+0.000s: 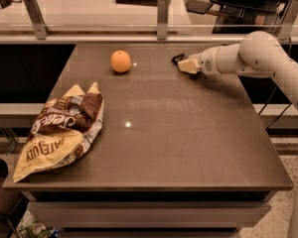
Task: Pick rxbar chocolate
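Observation:
The rxbar chocolate (177, 59) shows as a small dark shape at the far right of the table, mostly hidden behind my gripper. My gripper (187, 65) comes in from the right on the white arm (248, 56), low over the table, right at the bar's near side. I cannot tell whether it touches the bar.
An orange (120, 61) sits at the back, left of the gripper. A large brown-and-yellow snack bag (62, 128) lies at the front left. A rail with metal posts (162, 14) runs behind the brown table (164, 133).

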Available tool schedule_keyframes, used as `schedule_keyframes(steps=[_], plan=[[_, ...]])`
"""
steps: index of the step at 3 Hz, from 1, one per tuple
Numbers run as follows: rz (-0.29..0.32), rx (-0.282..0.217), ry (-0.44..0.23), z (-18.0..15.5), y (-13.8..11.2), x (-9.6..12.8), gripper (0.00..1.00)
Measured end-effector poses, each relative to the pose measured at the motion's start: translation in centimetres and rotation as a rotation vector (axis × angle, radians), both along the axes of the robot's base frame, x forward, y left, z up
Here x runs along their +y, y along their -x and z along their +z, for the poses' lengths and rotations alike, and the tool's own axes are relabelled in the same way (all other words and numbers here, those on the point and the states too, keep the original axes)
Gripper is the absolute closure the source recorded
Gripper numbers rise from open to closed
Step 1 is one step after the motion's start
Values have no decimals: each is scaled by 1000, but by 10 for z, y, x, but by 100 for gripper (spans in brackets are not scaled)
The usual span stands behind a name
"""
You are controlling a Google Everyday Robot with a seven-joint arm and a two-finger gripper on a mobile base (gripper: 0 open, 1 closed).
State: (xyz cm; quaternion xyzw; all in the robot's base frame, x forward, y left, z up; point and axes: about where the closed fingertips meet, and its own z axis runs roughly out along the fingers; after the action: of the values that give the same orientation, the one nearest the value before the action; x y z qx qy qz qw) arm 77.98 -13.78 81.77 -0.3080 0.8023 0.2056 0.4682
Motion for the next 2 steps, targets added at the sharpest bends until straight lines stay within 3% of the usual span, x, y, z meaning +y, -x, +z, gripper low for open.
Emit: schedule_keyframes(steps=[1,2], plan=[[0,0,0,3,0,0,100],[0,0,0,3,0,0,100]])
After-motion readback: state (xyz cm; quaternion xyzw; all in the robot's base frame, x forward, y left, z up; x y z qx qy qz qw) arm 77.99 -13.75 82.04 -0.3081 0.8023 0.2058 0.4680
